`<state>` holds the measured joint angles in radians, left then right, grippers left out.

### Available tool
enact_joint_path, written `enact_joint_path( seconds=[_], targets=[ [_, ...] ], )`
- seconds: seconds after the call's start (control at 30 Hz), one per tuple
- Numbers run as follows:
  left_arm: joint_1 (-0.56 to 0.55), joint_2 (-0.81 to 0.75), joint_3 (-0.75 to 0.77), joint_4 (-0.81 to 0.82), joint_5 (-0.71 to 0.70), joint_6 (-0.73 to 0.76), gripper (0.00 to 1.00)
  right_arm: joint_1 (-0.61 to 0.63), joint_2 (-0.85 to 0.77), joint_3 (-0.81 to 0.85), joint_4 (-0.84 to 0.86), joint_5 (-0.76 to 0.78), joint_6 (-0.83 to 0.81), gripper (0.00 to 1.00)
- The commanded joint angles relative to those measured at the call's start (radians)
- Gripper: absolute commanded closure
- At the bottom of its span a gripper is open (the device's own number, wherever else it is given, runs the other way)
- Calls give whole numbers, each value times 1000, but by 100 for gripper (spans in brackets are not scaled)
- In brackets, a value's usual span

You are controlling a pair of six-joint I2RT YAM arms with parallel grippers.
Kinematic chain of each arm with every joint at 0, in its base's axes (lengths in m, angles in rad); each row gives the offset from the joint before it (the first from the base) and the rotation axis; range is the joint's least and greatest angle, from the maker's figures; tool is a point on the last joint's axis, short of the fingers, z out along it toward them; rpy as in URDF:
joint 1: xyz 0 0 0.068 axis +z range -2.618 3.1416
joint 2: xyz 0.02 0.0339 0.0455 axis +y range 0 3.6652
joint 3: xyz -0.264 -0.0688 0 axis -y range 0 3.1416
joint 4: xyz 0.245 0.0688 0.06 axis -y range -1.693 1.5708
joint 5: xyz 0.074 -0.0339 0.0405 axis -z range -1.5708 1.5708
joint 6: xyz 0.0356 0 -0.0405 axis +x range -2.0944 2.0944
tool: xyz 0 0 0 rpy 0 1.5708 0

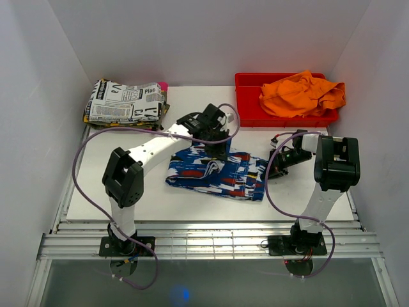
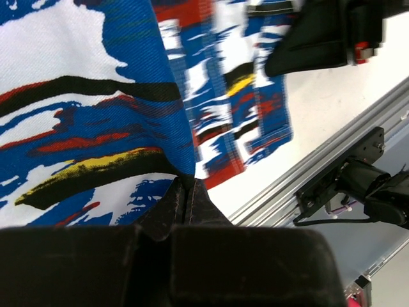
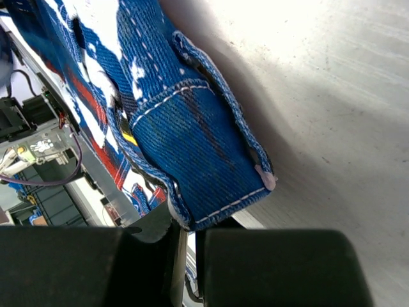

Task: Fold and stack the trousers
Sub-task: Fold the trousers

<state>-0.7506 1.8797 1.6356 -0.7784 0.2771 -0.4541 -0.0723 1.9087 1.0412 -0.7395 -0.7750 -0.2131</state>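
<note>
The trousers [image 1: 217,173], royal blue with white streaks and red, black and yellow patches, lie folded in the middle of the white table. My left gripper [image 1: 217,150] is at their far edge. In the left wrist view its jaws [image 2: 182,192] are shut, pinching the blue cloth [image 2: 96,109]. My right gripper [image 1: 276,169] is at the trousers' right edge. In the right wrist view it [image 3: 188,227] is shut on a stitched blue hem corner [image 3: 185,134], held just above the table.
A folded newspaper-print cloth stack [image 1: 124,102] lies at the back left. A red tray [image 1: 246,96] at the back right holds an orange cloth [image 1: 303,93]. Metal rails [image 1: 211,243] run along the near edge. The right gripper shows in the left wrist view [image 2: 319,38].
</note>
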Motion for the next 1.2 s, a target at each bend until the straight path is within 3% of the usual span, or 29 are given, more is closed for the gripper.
enact_joint_path(
  seconds=[0.0, 0.43, 1.17],
  targets=[
    [-81, 19, 98, 59, -19, -52, 100, 11, 10, -13, 26, -32, 1, 92],
    [-162, 177, 216, 68, 10, -118, 100, 11, 13, -21, 26, -40, 3, 92],
    [-243, 242, 300, 70, 33, -152, 100, 11, 16, -29, 42, -40, 23, 92]
  ],
)
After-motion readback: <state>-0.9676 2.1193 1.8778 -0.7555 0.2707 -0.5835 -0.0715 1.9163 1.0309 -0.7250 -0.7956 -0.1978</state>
